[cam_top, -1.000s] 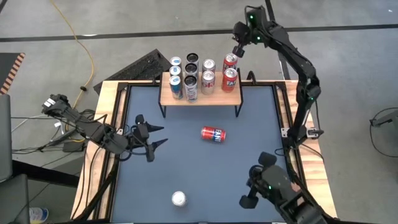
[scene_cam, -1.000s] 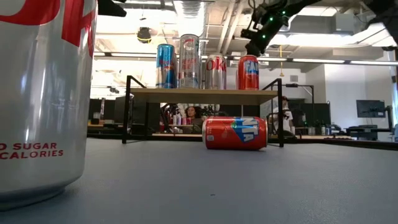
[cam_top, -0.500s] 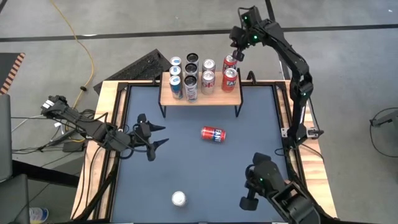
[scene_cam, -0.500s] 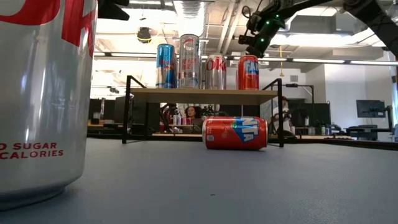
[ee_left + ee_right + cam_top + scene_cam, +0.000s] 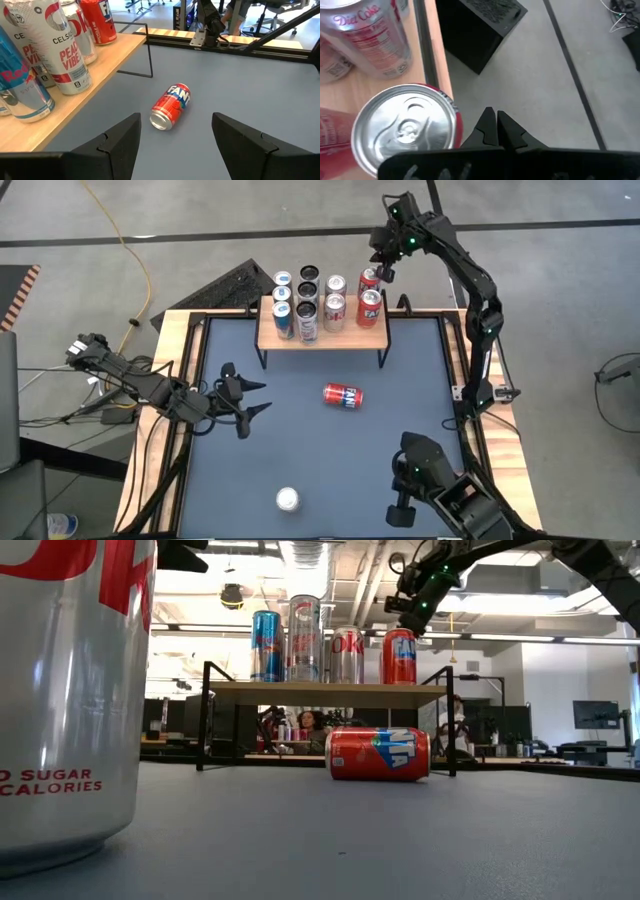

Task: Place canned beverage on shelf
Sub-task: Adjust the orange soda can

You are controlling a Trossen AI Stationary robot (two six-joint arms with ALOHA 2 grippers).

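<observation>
The right gripper hangs pinched together above the wooden shelf of shiny cans, the left gripper waits spread apart near a red can lying on the grey mat

"Diet Coke" is read on a silver can on the shelf. "CELSIUS" and "PEACH VIBE" are printed on a white can there. "FAN" is shown on the red can lying on the bench, at 5 o'clock from the shelf. "SUGAR" and "CALORIES" are read on the near silver can.
</observation>
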